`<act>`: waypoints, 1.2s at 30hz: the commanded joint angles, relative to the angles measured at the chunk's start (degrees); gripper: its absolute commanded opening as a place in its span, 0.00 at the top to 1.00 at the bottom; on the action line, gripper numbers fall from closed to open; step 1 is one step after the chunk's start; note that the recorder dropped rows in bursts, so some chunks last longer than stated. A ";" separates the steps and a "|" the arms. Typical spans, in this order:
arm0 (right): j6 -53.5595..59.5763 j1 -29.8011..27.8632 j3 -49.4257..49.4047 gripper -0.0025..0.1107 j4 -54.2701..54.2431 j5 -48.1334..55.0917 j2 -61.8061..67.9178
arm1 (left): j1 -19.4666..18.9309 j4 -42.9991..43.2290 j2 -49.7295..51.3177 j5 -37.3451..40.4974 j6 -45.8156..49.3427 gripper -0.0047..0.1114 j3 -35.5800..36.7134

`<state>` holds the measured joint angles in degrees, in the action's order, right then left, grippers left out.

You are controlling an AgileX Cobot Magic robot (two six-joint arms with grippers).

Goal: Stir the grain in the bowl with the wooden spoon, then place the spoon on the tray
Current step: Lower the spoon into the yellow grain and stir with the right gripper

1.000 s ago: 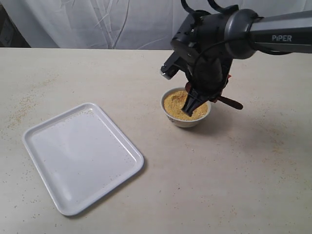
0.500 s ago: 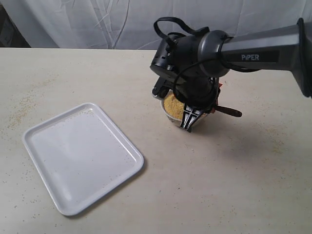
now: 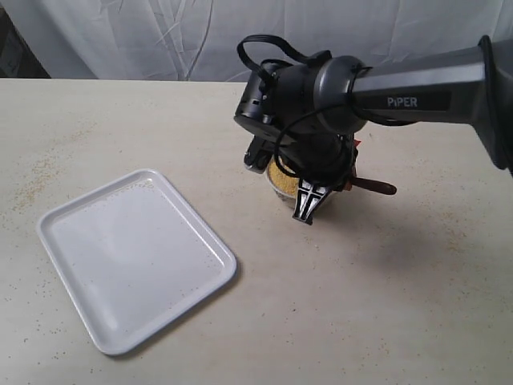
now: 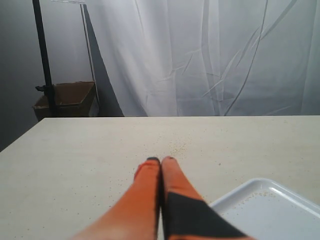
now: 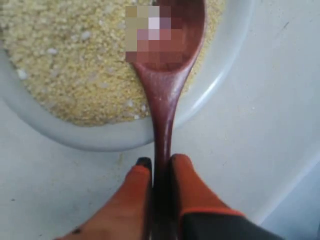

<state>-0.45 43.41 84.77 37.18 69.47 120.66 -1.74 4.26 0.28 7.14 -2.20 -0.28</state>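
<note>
Tray (image 3: 128, 257) first: it is lying far over on the left of the table (image 3: 361, 305), flat and carrying only a few stray specks. My left pincer (image 4: 161, 160) is hovering near one corner of it with its fingers pressed together on nothing. That arm is sitting nearer the tray, but it is carrying nothing.

Moving right, the bowl (image 3: 278, 189) is sitting apart from the tray and is mostly hidden under my right arm (image 3: 321, 96) in the wide view. Only a sliver of rim and of yellow grain (image 3: 280, 172) is showing there. My right pincer (image 3: 307, 205) is hanging just beside the bowl's rim, clamped on the handle of the wooden spoon (image 5: 165, 85).

From my wrist camera, the spoon's head is lying in the grain close to the rim. Its neck is crossing the rim and the handle is running straight back between my fingers. I am judging that the head is resting on the grain rather than dug in, though that patch is blurred and I cannot be sure.

Farther right, the handle's tail is sticking out beyond my arm, pointing away from the tray. The spoon's long axis is therefore running roughly left to right, with the tray lying on the head's side. I am judging that the carry is calling for a lift clear of the rim, then a sweep leftward.
</note>
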 commanded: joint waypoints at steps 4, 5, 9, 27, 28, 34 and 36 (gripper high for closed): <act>0.45 0.06 0.28 0.98 -1.75 0.50 -2.94 | 0.26 -0.13 -0.28 0.08 -0.25 0.96 0.28; 0.45 0.06 0.28 0.98 -1.75 0.50 -3.21 | 0.26 -0.13 -0.28 0.08 -0.25 0.96 0.28; 0.87 0.06 0.28 0.98 -1.22 0.50 -4.05 | 0.26 -0.13 -0.28 0.08 -0.25 0.96 0.28; 0.45 0.94 0.28 0.98 5.30 0.50 -5.45 | 0.26 -0.13 -0.28 0.08 -0.25 0.96 0.28; 0.45 1.57 0.28 0.98 6.07 0.50 -5.45 | 0.26 -0.13 -0.28 0.08 -0.25 0.96 0.28; -0.38 3.32 0.28 0.98 8.20 0.50 -5.45 | 0.26 -0.13 -0.28 0.08 -0.25 0.96 0.28; -0.51 3.32 0.28 0.98 7.37 0.50 -5.45 | 0.26 -0.13 -0.28 0.08 -0.25 0.96 0.28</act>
<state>-0.34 46.82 84.77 44.27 69.64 115.92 -1.74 4.26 0.28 7.14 -2.20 -0.28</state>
